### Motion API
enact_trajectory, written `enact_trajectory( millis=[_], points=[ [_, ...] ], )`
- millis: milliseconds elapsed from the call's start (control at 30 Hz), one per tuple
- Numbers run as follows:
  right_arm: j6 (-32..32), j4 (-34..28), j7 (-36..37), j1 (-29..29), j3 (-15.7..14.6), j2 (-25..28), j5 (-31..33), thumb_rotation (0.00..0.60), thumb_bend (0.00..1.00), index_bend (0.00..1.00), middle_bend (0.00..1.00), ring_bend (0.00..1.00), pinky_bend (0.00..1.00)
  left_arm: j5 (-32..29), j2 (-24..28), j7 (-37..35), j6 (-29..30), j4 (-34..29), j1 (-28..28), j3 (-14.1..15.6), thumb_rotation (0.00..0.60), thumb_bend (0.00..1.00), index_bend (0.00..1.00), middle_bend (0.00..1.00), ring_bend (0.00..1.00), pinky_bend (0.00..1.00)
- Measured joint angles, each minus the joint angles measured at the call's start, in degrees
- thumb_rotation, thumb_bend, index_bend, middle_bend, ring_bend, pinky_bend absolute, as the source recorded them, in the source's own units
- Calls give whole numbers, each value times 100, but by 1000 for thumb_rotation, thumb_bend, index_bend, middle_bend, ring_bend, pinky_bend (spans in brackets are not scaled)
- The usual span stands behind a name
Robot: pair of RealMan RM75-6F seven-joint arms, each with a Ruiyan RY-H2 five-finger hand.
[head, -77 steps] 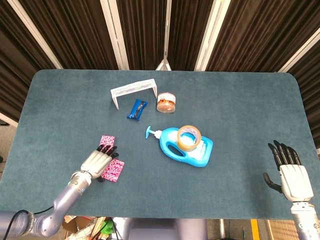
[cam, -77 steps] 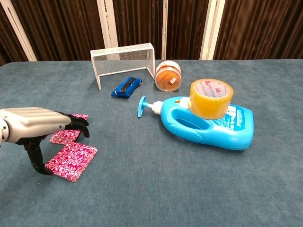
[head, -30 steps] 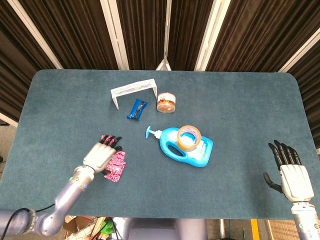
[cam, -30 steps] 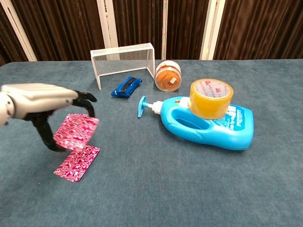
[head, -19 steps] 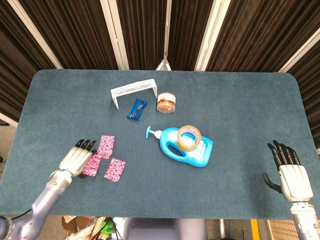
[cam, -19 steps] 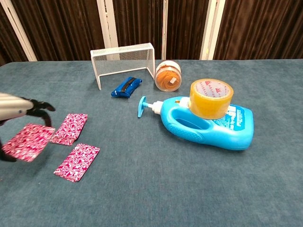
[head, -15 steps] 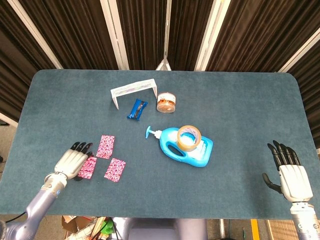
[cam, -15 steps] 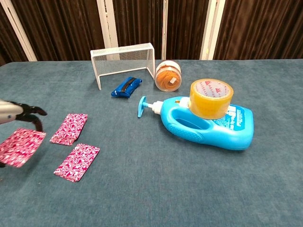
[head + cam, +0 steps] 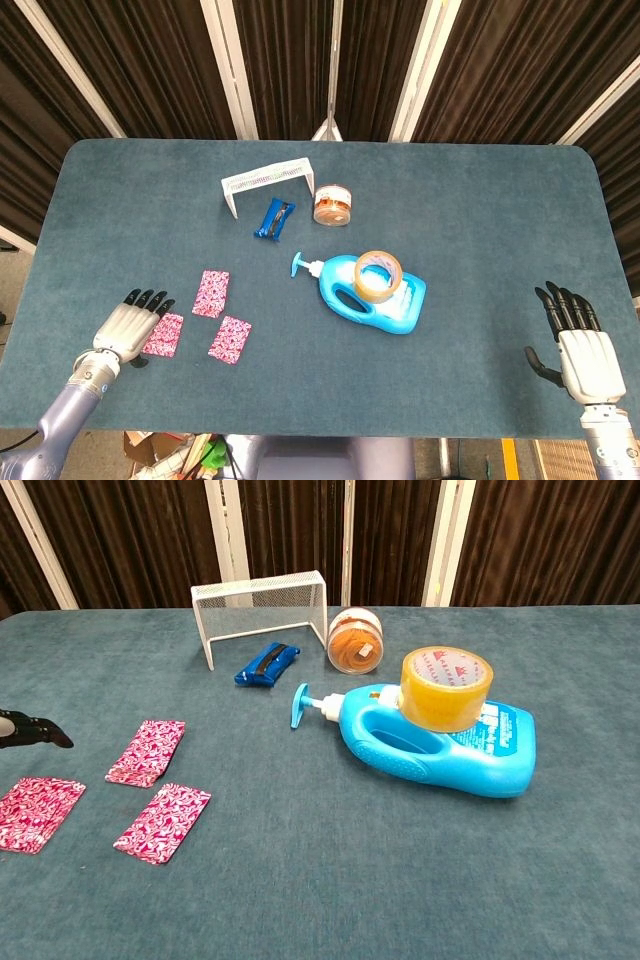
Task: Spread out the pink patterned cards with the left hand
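Three pink patterned cards lie flat and apart on the blue table. One card (image 9: 212, 293) (image 9: 147, 751) is furthest back, a second card (image 9: 229, 339) (image 9: 163, 822) sits to the front right, and a third card (image 9: 164, 334) (image 9: 38, 812) lies furthest left. My left hand (image 9: 125, 328) rests just left of that third card, fingers extended and holding nothing; only its dark fingertips (image 9: 35, 731) show at the chest view's left edge. My right hand (image 9: 578, 345) hovers at the table's front right corner, fingers spread and empty.
A blue detergent bottle (image 9: 375, 295) (image 9: 440, 745) lies on its side with a tape roll (image 9: 378, 275) (image 9: 447, 687) on it. Behind stand a white mesh rack (image 9: 265, 181), a blue packet (image 9: 274, 217) and a small jar (image 9: 332, 205).
My left hand carried one card from the pile leftward, laid it flat on the table and let go. The other two cards stayed put. My right hand has not moved.
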Motion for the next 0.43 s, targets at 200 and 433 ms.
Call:
enact_trajectory(
  millis=[200, 433],
  points=[
    [12, 18, -4, 0, 2, 1, -14, 600, 363, 0, 0, 0, 87, 191, 103, -310, 216, -127, 164, -64, 600, 164, 4, 0, 0, 0],
    [132, 131, -228, -2, 18, -44, -108, 600, 364, 0, 0, 0, 87, 1585, 236, -1181, 1636, 1, 1000, -29, 600, 149, 0, 0, 0, 0]
  ],
)
